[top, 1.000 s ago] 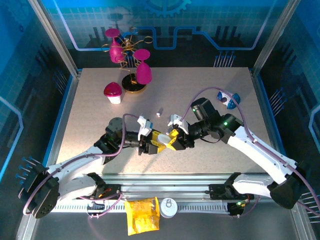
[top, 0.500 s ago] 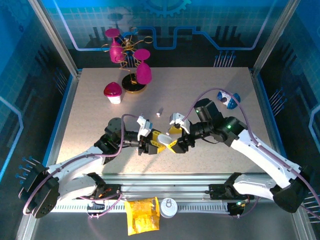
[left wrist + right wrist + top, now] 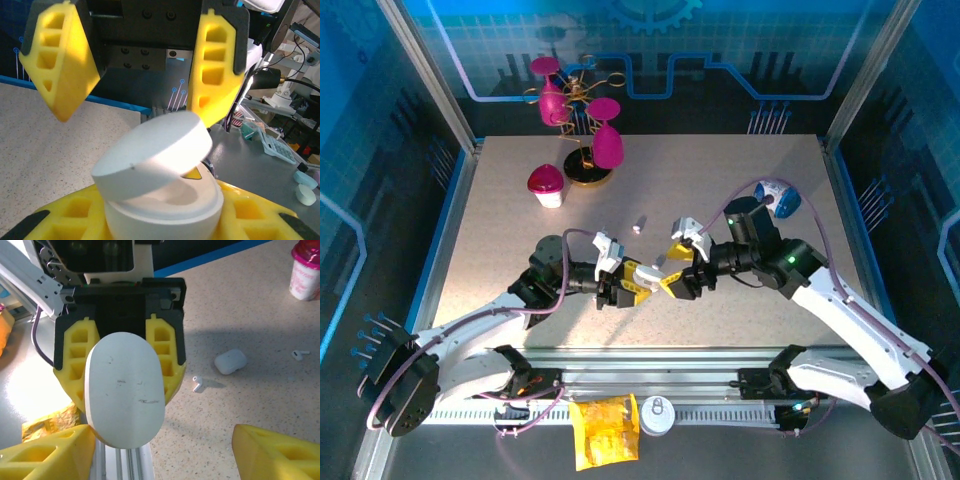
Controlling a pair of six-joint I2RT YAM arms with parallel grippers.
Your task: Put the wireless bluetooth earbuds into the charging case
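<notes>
The charging case (image 3: 125,390) is clamped by its lower body in the left end effector (image 3: 634,280), above the tabletop (image 3: 740,200) close to the middle of its near edge. In the left wrist view its lid (image 3: 150,150) is seen tilted ajar over the body, not swung fully back. The right end effector (image 3: 676,268) is seen just beside the case, its yellow fingers spread wide with nothing between them.

No earbud is gripped. In the right wrist view one of the wireless bluetooth earbuds (image 3: 196,384) is seen lying loose on the tabletop just beside a second case (image 3: 230,361), which is closed. Another earbud (image 3: 299,355) lies further off, toward the pink-lidded cup (image 3: 305,270) standing toward the far-left corner.

The earbuds are judged to be very light, rigid and glossy, so slipping or flicking away under the broad fingers is to be expected. They are far smaller than the fingertips, so a low, slow pinch is called for. Hold is best taken across the rounded head, with the stem left free to be lowered into its socket. Little force is needed, and too much could shoot the piece out sideways. The lid is likely to need opening wider first, and the charging case is best gripped by the body alone so that the hinge is not blocked.
</notes>
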